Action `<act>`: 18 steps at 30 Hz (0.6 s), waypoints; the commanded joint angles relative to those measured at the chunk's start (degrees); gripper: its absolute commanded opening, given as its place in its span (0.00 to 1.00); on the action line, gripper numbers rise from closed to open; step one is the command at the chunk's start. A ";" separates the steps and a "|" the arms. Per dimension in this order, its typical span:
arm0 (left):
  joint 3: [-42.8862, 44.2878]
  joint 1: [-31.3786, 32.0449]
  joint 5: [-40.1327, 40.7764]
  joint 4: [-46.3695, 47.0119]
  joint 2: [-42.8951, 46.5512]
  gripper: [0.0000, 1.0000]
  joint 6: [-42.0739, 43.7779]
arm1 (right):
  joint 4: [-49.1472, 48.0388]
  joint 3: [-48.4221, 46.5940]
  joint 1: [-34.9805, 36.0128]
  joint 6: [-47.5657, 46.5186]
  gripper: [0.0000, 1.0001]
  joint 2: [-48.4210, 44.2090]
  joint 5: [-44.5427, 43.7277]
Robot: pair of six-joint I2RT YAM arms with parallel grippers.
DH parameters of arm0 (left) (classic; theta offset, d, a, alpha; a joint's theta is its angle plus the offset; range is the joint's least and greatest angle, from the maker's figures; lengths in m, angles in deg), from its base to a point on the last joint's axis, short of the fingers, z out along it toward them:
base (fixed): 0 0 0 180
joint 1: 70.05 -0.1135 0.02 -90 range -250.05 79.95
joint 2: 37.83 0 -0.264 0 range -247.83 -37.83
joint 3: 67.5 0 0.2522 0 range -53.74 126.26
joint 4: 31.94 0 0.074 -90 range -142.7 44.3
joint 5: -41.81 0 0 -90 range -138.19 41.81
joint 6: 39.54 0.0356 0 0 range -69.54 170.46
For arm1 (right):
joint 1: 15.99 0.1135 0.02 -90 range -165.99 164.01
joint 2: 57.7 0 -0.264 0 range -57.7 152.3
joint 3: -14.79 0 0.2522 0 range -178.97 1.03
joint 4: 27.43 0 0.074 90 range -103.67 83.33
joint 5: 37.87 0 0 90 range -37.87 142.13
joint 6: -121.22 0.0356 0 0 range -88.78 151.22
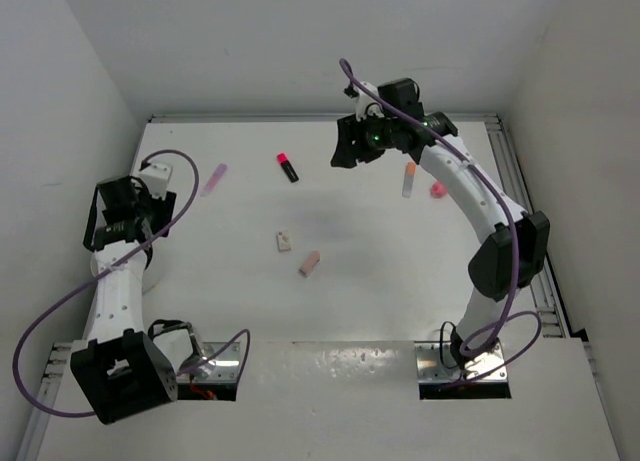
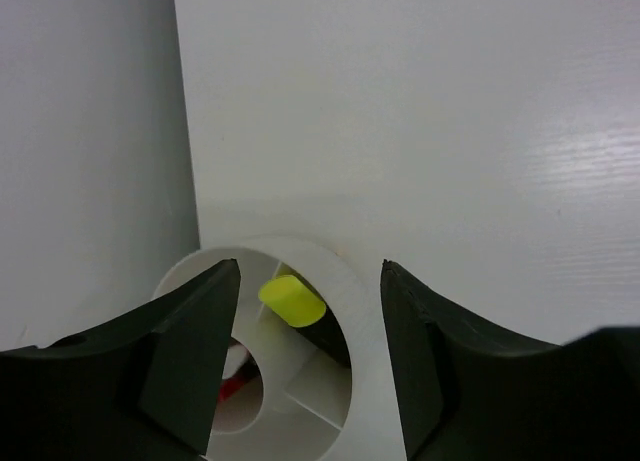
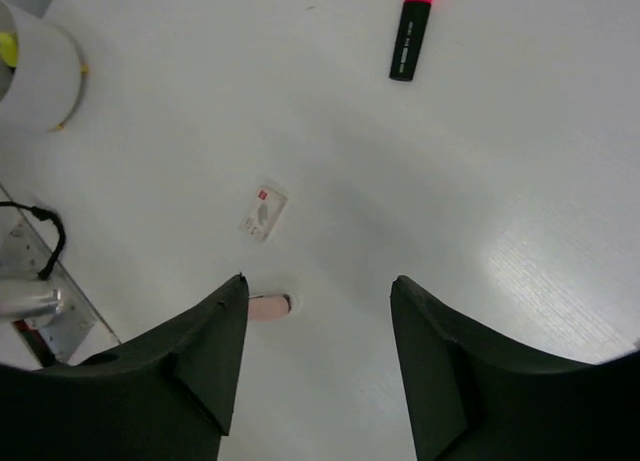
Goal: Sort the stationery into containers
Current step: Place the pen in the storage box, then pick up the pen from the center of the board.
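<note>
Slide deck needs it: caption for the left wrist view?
Left gripper open above the white tub, a yellow-capped highlighter already inside.

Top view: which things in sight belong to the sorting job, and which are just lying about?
Job: pink-capped highlighter, orange-capped marker, whitish eraser, pink eraser, pink cup, white tub.
Not part of it: purple cables, metal base plates.

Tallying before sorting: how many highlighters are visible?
2: a pink-capped black highlighter lying far-centre on the white table, a yellow-capped one inside the round white tub; others may hide there.
</note>
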 commanded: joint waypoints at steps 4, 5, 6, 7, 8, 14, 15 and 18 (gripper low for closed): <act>16.72 0.45 -11.26 -3.30 -4.82 0.66 -3.94 | -5.54 -8.29 1.36 -1.75 0.52 8.23 -6.98; 18.84 1.06 -13.36 -3.92 -6.65 0.66 -4.38 | -6.07 -9.62 1.80 -2.28 0.52 10.00 -7.59; 20.69 1.50 -14.34 -4.45 -7.54 0.67 -4.38 | -6.42 -10.94 2.85 -3.59 0.52 13.58 -7.95; 22.45 2.99 -15.74 -6.28 -8.42 0.68 -4.03 | -6.94 -13.04 3.47 -4.38 0.52 15.36 -8.56; 26.65 3.44 -19.93 -7.86 -9.65 0.68 -2.72 | -8.26 -13.85 3.91 -5.18 0.52 16.86 -9.00; 34.60 8.00 -25.60 -13.68 -14.84 0.70 -5.08 | -14.95 -18.76 5.59 -8.52 0.61 28.54 -11.90; 34.60 9.06 -25.60 -13.51 -14.67 0.70 -5.69 | -15.04 -21.56 5.67 -8.61 0.63 30.13 -12.34; 34.60 11.17 -24.29 -13.15 -14.49 0.70 -6.66 | -16.87 -23.08 5.41 -8.35 0.74 34.79 -13.57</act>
